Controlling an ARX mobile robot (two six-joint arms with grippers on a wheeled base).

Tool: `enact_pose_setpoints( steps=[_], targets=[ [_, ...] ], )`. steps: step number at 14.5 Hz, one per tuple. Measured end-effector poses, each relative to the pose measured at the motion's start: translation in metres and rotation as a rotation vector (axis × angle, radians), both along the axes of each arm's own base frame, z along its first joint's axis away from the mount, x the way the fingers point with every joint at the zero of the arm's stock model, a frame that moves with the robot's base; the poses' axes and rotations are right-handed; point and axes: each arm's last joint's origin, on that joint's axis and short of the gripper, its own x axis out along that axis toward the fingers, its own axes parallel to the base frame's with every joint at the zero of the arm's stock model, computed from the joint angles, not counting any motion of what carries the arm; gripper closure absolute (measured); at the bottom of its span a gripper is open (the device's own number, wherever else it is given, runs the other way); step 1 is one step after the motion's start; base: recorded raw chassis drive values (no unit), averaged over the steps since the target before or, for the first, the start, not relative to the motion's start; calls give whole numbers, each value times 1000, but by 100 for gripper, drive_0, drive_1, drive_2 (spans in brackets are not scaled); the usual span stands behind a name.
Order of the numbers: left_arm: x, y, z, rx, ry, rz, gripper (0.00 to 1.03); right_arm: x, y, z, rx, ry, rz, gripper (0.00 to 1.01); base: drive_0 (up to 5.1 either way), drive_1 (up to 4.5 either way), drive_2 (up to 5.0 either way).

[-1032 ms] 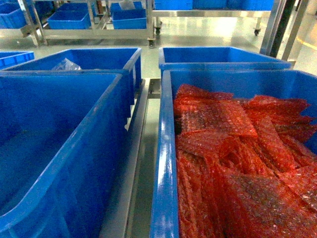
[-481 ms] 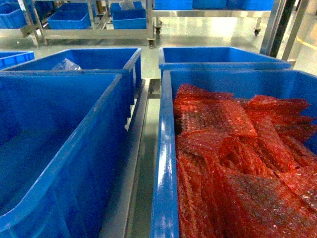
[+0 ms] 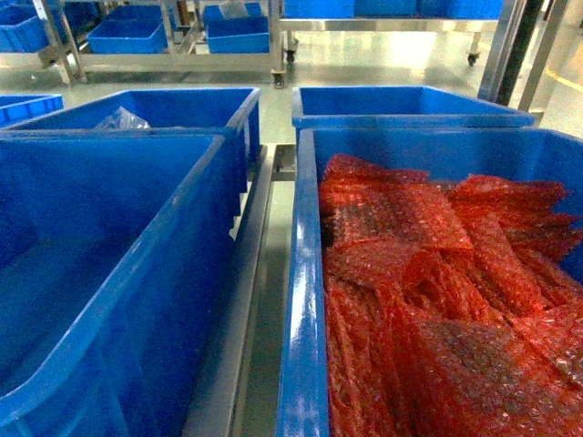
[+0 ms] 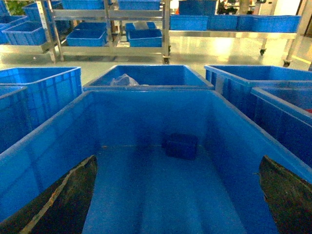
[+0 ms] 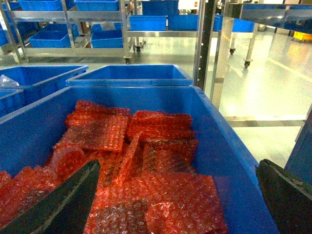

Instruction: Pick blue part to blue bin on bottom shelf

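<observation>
The blue part (image 4: 181, 145), a small dark-blue block, lies on the floor of the big blue bin (image 4: 58, 141) against its far wall. My left gripper (image 4: 178, 165) hangs open over this bin, short of the part, with nothing between its fingers (image 4: 68, 200). My right gripper (image 5: 178, 168) stands open above red bubble-wrap bags (image 5: 161, 195) in the neighbouring bin (image 3: 305, 273). Neither gripper shows in the head view. Far behind stands the steel rack; its bottom shelf (image 3: 173, 62) carries blue bins (image 3: 126, 36).
Two more blue bins (image 3: 164, 109) (image 3: 410, 102) sit right behind the front pair; the left one holds a clear plastic bag (image 4: 124, 79). A steel rail (image 3: 260, 237) runs between the front bins. Steel uprights (image 5: 209, 44) stand at the right, with shiny floor beyond.
</observation>
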Motion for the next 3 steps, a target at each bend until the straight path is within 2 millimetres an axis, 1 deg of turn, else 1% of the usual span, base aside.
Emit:
enact_pose_setpoints(
  steps=[3],
  targets=[
    [0,0,0,0,0,0,5,0,0,0,0,0,0,3,0,0,0]
  ],
)
